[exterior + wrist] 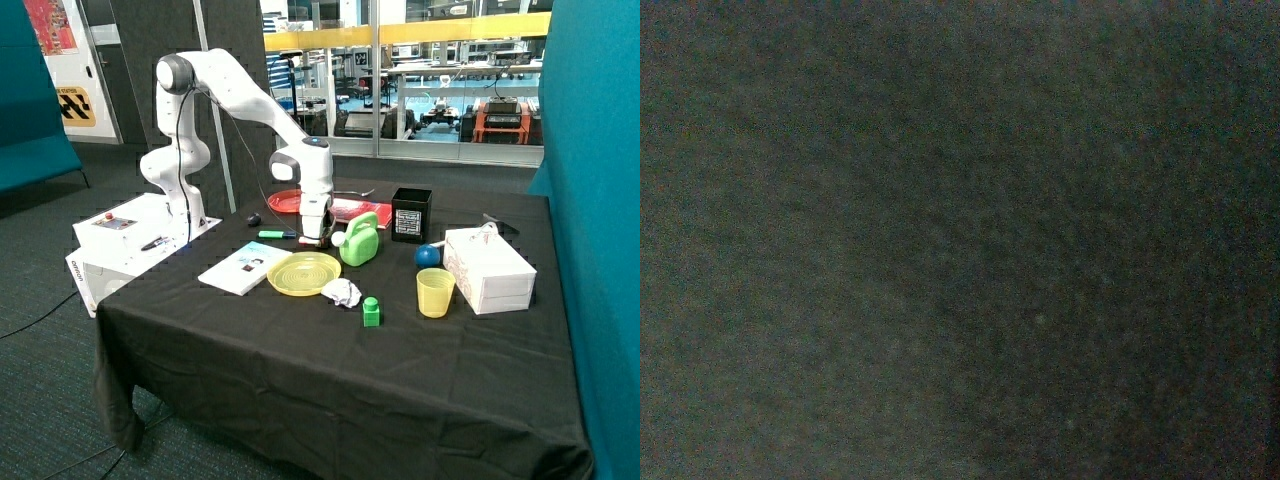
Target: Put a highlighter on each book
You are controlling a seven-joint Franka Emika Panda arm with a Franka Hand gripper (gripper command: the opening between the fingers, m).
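Highlighter, green, lies flat on the black tablecloth, between the white book and the red plate, not on either book. White book sits near the table's front-left corner, just beside the yellow plate, nothing on top of it. Red book lies farther back, past the green watering can, partly hidden by the arm; can't tell if anything is on it. Gripper is down at cloth level just beside the highlighter's tip, between the yellow plate and the red plate; jaw state not readable from the outside view, can't tell. Wrist view shows only dark cloth texture, no fingers or objects. Also on the table: crumpled paper, green block, yellow cup, blue ball, black cube box, white patterned box. Neither book visibly carries a highlighter.
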